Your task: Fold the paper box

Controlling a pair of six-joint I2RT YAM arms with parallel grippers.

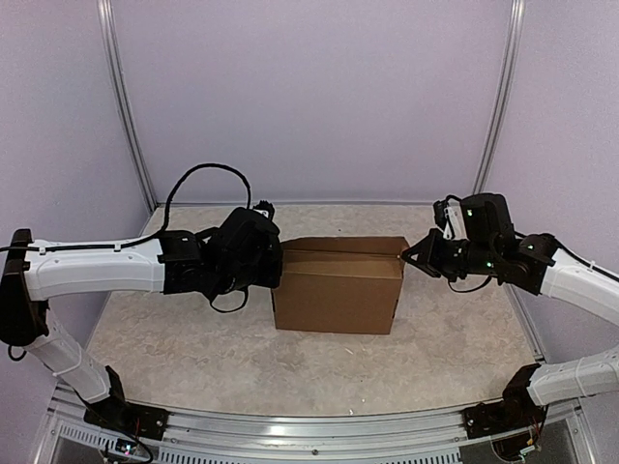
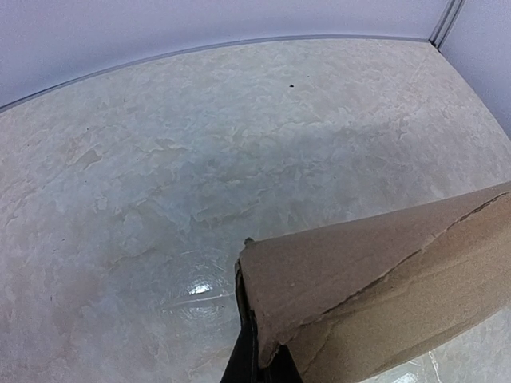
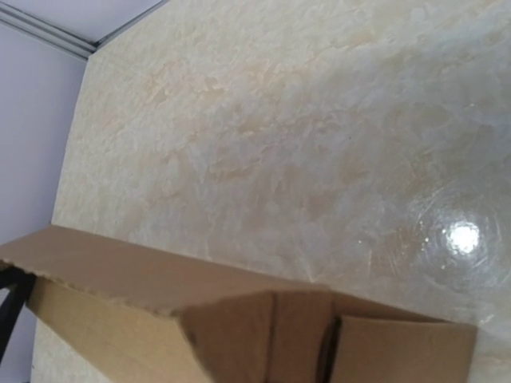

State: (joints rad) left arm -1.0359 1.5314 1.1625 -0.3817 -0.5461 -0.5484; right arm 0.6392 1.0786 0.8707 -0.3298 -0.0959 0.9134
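The paper box (image 1: 338, 295) is a plain brown cardboard box standing mid-table, its lid flap (image 1: 343, 246) lying slightly raised along the top. My left gripper (image 1: 277, 263) is at the box's left end. In the left wrist view its black fingers (image 2: 239, 362) are shut on the cardboard's corner edge (image 2: 263, 319). My right gripper (image 1: 410, 257) touches the box's upper right corner. The right wrist view shows the box (image 3: 239, 335) filling the bottom; a black finger is visible at the left edge.
The beige mottled tabletop (image 1: 193, 338) is bounded by lilac walls and two metal corner posts (image 1: 126, 116). A black cable (image 1: 198, 174) loops above the left arm. An aluminium rail (image 1: 309, 425) runs along the near edge between the arm bases.
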